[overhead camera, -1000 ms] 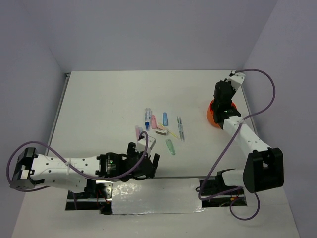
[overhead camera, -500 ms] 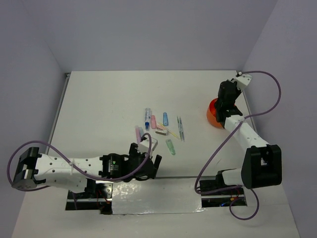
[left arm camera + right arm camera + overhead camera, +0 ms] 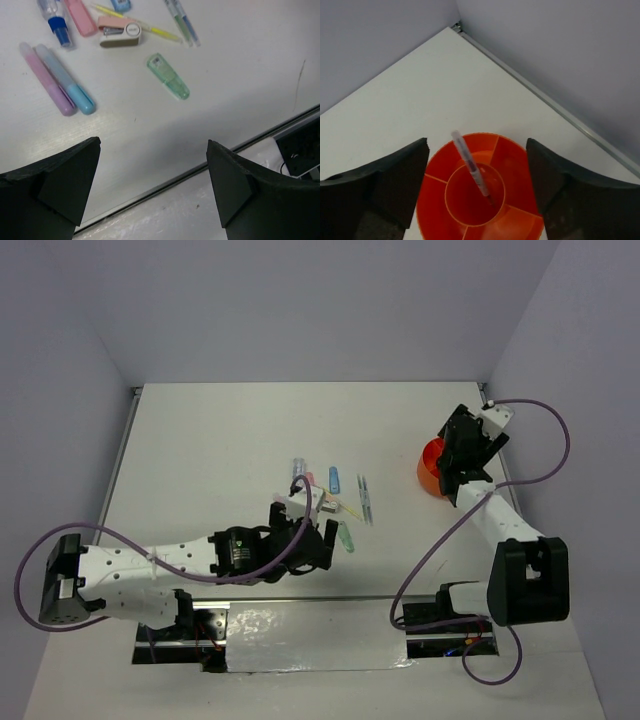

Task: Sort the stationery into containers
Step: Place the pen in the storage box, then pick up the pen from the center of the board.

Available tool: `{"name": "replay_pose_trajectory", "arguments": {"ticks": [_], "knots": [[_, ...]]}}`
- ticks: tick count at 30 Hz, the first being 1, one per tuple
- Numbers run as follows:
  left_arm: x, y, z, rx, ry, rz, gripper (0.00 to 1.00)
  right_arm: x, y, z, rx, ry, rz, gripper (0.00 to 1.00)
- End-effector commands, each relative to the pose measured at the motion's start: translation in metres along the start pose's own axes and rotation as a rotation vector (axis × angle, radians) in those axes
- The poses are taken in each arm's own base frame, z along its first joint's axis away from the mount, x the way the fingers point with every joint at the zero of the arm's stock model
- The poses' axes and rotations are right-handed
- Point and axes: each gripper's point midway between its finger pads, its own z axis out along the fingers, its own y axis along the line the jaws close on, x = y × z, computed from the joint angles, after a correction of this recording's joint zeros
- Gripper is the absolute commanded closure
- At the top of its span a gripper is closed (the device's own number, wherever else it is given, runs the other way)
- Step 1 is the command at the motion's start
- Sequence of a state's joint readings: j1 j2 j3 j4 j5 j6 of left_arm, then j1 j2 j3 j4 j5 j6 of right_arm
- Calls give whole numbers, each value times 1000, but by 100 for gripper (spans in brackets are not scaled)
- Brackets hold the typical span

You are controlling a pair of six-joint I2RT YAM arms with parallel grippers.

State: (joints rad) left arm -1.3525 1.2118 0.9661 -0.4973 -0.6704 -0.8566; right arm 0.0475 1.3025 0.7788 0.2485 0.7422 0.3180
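right gripper [image 3: 476,145]: fingers wide apart, empty, above the orange cup [image 3: 517,165] by the table's [image 3: 200,440] right edge | pen [image 3: 471,165]: leaning in the cup's middle compartment | left gripper [image 3: 152,145]: wide open, empty, by the near edge | green marker [image 3: 168,76], pink marker [image 3: 45,77], blue marker [image 3: 65,80]: lying loose mid-table

The right gripper [image 3: 476,147] hangs directly above the orange cup [image 3: 514,161], jaws spread, holding nothing. The left gripper [image 3: 152,150], well left of the cup, gapes wide.
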Motion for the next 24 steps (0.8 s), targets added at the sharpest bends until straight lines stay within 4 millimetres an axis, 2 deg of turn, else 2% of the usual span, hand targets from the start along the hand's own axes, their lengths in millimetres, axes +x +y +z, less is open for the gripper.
{"name": "replay_pose_trajectory", "arguments": {"ticks": [1, 2, 3, 4, 5, 7, 8, 9, 10, 11, 12, 13, 14, 15, 16, 17, 18, 19, 20, 22, 23, 24], "knots": [[-35, -15, 2, 18, -57, -25, 1, -28, 9, -14, -82, -46, 73, 12], [-45, -18, 3, 18, -71, -37, 1, -32, 16, -18, -131, -45, 82, 4], [-44, -19, 10, 4, -59, -28, 1, -37, 18, -22, -147, -38, 102, 3], [-51, -24, 13, 10, -62, -39, 1, -49, 18, -30, -165, -51, 134, 3], [-57, -21, 19, -5, -64, -50, 1, -53, 21, -37, -195, -47, 150, 3], [-55, -23, 48, -20, -25, -51, 1, -67, 19, -65, -286, -57, 227, 3], [-63, -24, 50, -1, -29, -71, 1, -61, 21, -66, -302, -31, 213, 3], [-57, -24, 66, -14, -1, -63, 1, -69, 20, -81, -338, -34, 264, 4], [-64, -28, 75, -6, -2, -80, 1, -70, 19, -89, -366, -22, 272, 4], [-67, -21, 87, -23, 18, -97, 1, -70, 19, -97, -395, -6, 275, 5], [-55, -15, 107, -67, 62, -89, 1, -66, 23, -116, -481, 31, 270, 6], [-65, -13, 114, -91, 66, -113, 2, -64, 25, -127, -526, 48, 269, 6], [-65, -12, 122, -110, 79, -110, 2, -59, 26, -136, -567, 70, 263, 7], [-52, -9, 139, -152, 115, -98, 5, -49, 23, -149, -604, 110, 255, 8], [-66, -16, 145, -161, 94, -134, 6, -43, 21, -153, -613, 130, 250, 8], [-64, -11, 148, -210, 107, -131, 8, -31, 16, -157, -606, 167, 232, 9], [-53, -9, 162, -252, 134, -132, 10, -26, 12, -162, -616, 174, 228, 9], [-68, -19, 166, -255, 107, -196, 11, -22, 10, -165, -623, 184, 223, 9], [-65, -18, 168, -284, 125, -204, 13, -13, 7, -167, -624, 203, 208, 10], [-67, -21, 182, -346, 111, -303, 19, -7, 2, -174, -636, 217, 203, 10], [-55, -16, 187, -396, 140, -305, 21, -10, -1, -177, -638, 210, 203, 10], [-67, -19, 188, -421, 98, -404, 24, -10, -3, -178, -633, 211, 204, 10]]}}
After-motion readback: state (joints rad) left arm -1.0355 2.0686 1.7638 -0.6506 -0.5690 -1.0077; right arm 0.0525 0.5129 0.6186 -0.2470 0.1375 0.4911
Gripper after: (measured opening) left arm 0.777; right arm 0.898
